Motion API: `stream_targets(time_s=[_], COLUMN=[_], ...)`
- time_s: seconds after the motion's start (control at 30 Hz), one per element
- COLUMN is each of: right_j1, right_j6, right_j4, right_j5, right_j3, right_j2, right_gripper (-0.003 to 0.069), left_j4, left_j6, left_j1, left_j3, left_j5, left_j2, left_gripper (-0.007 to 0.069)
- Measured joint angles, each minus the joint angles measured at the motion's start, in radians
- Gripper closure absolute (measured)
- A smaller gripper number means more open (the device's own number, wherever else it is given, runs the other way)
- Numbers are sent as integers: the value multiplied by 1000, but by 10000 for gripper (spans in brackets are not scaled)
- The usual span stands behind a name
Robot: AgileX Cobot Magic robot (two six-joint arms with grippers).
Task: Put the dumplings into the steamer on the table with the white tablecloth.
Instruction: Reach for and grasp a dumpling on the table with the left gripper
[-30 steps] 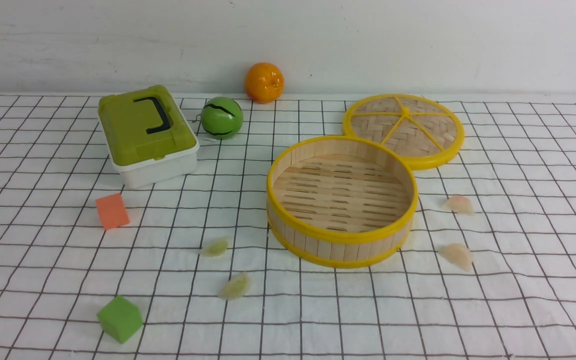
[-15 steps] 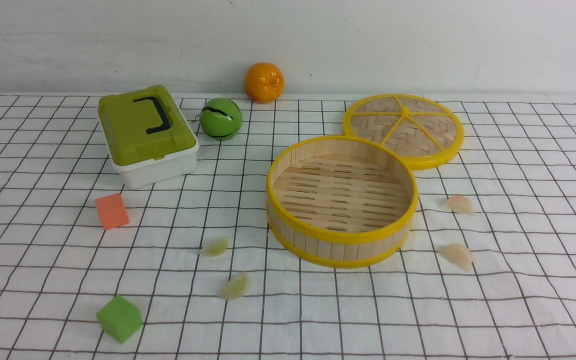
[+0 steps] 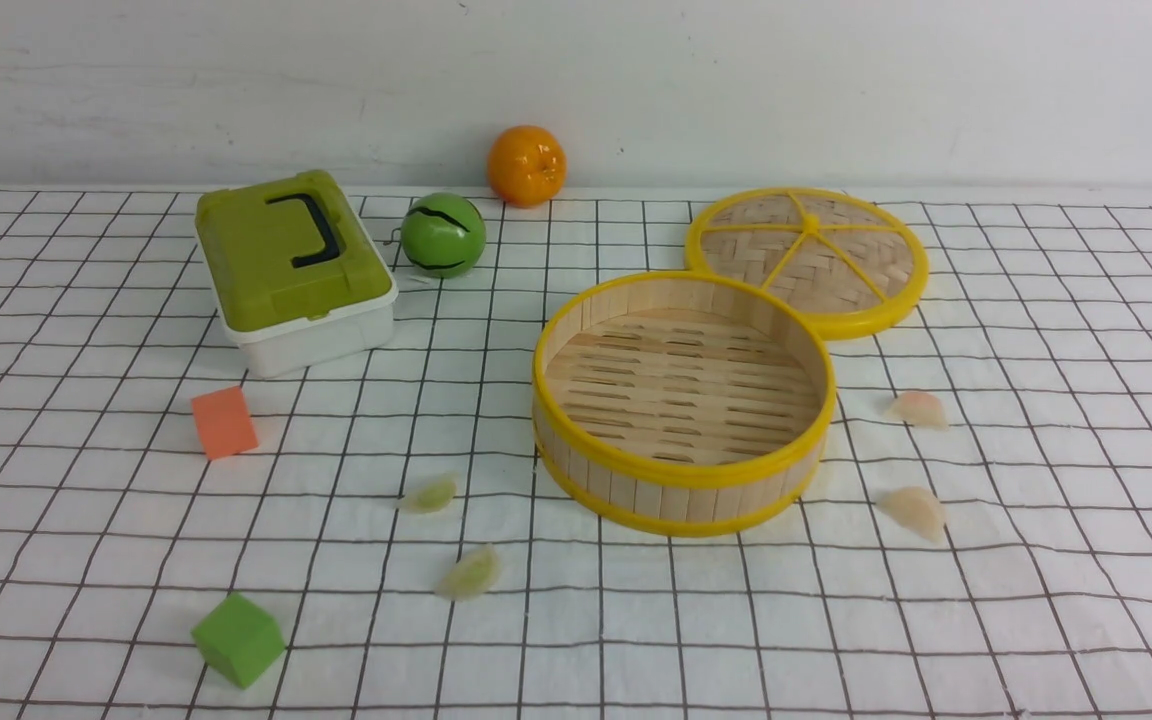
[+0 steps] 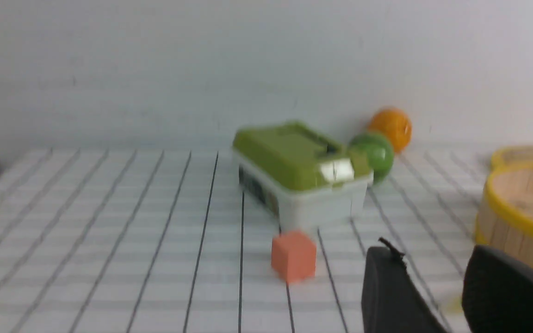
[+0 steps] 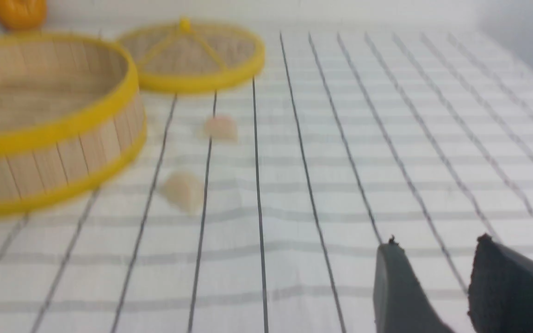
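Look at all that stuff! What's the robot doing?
Right now the robot holds nothing. Its left gripper and right gripper are both open and empty above the white tablecloth. The green dumplings lie on the cloth to the left of the steamer, and the pink dumplings lie to its right. The steamer is empty, and its lid lies flat behind it. No dumpling has gone in yet.

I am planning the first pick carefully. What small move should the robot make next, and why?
Probably bring the right gripper toward the nearer pinkish dumpling, which lies on the tablecloth to the right of the steamer. The steamer is empty, and this gripper's jaws stand open with nothing between them.
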Motion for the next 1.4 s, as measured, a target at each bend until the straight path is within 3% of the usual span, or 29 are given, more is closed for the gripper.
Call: stream_targets(time_s=[0.23,0.27,0.4,0.53,0.63,0.67,0.7,0.77,0.83,0.87,0.93,1.03,1.07,1.13,1.17,1.23,1.33,1.4], right_j1=[0,0,0,0,-1,-1,-1,-1,-3,-3,-3,-3,-3,-3,-3,-3,-3,1], right_j6=[19,53,184,325,439,441,455,455,436,431,401,366,365,358,358,327,269,124], right_j4=[6,6,6,6,17,18,20,16,-18,-22,-76,-141,-145,-182,-184,-190,-160,-66], right_j5=[-337,-430,-550,-594,-632,-632,-627,-619,-572,-566,-454,-201,-201,47,64,279,365,438], right_j3=[0,0,0,0,0,0,-13,-33,-113,-130,-225,-350,-356,-432,-442,-493,-507,-509], right_j2=[0,0,0,0,0,0,0,0,17,23,64,158,158,267,275,400,473,569], right_gripper=[419,419,419,419,426,430,456,480,570,579,664,674,674,668,667,664,664,664], left_j4=[23,25,25,7,-7,-7,26,52,118,129,175,182,182,134,134,48,-41,-190], left_j6=[7,-31,-173,-347,-529,-529,-560,-559,-546,-544,-537,-547,-548,-558,-558,-513,-418,-251], left_j1=[0,0,0,0,0,0,0,0,0,0,0,0,0,0,0,0,0,0], left_j3=[0,0,0,-3,-109,-119,-236,-294,-428,-438,-528,-592,-596,-656,-661,-738,-799,-874], left_j5=[-352,-438,-529,-528,-329,-313,-150,-85,43,50,102,154,160,278,289,444,553,670], left_j2=[0,0,0,0,0,0,7,25,104,112,221,392,392,564,564,719,823,949], left_gripper=[386,386,386,407,496,503,585,622,637,637,637,637,637,637,637,637,637,637])
